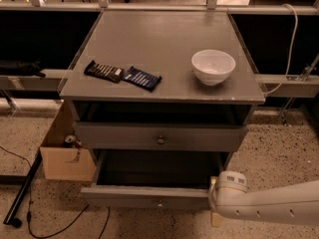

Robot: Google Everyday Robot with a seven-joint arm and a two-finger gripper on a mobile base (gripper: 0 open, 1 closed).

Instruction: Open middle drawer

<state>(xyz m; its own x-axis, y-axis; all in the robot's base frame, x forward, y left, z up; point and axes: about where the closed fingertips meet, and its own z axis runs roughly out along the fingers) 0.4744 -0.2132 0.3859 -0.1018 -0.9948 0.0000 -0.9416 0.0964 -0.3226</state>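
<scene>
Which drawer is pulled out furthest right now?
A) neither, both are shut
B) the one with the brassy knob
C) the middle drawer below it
C: the middle drawer stands far out with its inside showing, the brassy-knob drawer above only slightly; the gripper is at the middle drawer's right front corner.

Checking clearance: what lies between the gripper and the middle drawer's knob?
Camera view: only bare drawer front between the gripper, at the middle drawer's right corner, and its knob.

Grey tabletop (164,39) and middle drawer (144,197). White bowl (213,66) near right edge. Black snack bar (103,71), dark-blue snack bar (142,78) near left edge. Off-white arm (269,208); tan gripper (215,203) at drawer's right end.
</scene>
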